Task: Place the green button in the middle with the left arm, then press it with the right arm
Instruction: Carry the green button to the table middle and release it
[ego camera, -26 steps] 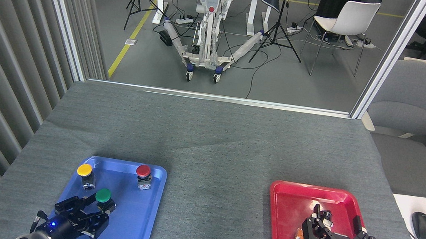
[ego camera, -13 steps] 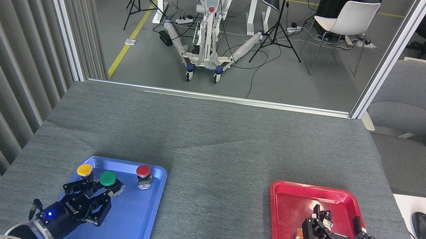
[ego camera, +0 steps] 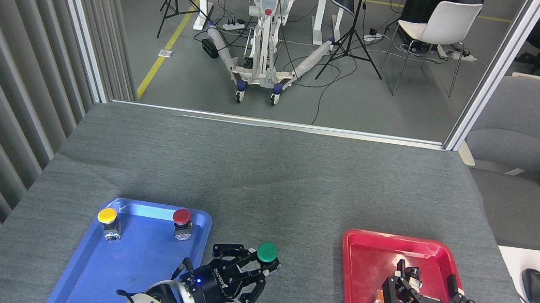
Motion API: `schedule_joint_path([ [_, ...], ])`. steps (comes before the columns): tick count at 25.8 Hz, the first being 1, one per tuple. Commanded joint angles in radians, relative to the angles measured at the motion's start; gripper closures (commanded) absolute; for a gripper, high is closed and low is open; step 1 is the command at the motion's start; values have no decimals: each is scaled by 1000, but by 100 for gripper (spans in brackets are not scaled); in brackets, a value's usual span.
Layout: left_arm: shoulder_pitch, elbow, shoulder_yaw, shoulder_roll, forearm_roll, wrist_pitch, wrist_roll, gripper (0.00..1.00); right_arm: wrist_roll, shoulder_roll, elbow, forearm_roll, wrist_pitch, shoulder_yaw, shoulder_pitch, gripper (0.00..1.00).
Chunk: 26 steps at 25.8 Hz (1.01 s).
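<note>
Since the frame half a second back, the green button [ego camera: 267, 253] has left the blue tray [ego camera: 129, 268] and now sits over the middle [ego camera: 293, 290], the bare grey tabletop between the two trays, just right of the blue tray's right rim. It is carried by the left gripper [ego camera: 254, 269], whose fingers are closed about the button's base below the green cap; whether the base touches the felt cannot be told from this view. The left arm has swung rightward with it, its white-and-black wrist entering from the bottom edge, blue light lit. Left in the blue tray: the yellow button [ego camera: 107, 218] near the far left corner, the red button [ego camera: 182, 219] near the far right corner, both upright, well apart from each other. The right gripper [ego camera: 430, 300] is unchanged, over the red tray [ego camera: 361, 288], fingers spread wide, holding nothing; a small black-and-silver part [ego camera: 410, 272] lies in the tray just beyond its left finger.
</note>
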<state>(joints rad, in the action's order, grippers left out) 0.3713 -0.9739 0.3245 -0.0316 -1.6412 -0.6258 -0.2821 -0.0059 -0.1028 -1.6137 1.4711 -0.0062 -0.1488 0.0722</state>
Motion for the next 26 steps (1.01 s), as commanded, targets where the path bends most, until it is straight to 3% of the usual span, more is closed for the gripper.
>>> schedule_joint_path([
  [1,61,133,11,-42,-28,20,20,100,-5,0,0,0,0,0,0,0],
  [10,92,228,16,-44,-31,37,12,100,-5,0,0,0,0,0,0,0],
  [14,92,230,79,-42,-31,66,11,100,-5,0,0,0,0,0,0,0],
  [19,90,231,107,-42,-28,89,8,88,-5,0,0,0,0,0,0,0],
  [20,90,230,107,-42,-23,89,6,77,-5,0,0,0,0,0,0,0],
  [21,90,230,107,-42,-22,89,1,52,-5,0,0,0,0,0,0,0],
  [22,89,230,107,-42,-17,89,-3,14,-3,0,0,0,0,0,0,0],
  [23,87,228,107,-42,-17,86,-11,2,-5,0,0,0,0,0,0,0],
  [26,80,216,107,-37,-19,80,-19,1,-5,0,0,0,0,0,0,0],
])
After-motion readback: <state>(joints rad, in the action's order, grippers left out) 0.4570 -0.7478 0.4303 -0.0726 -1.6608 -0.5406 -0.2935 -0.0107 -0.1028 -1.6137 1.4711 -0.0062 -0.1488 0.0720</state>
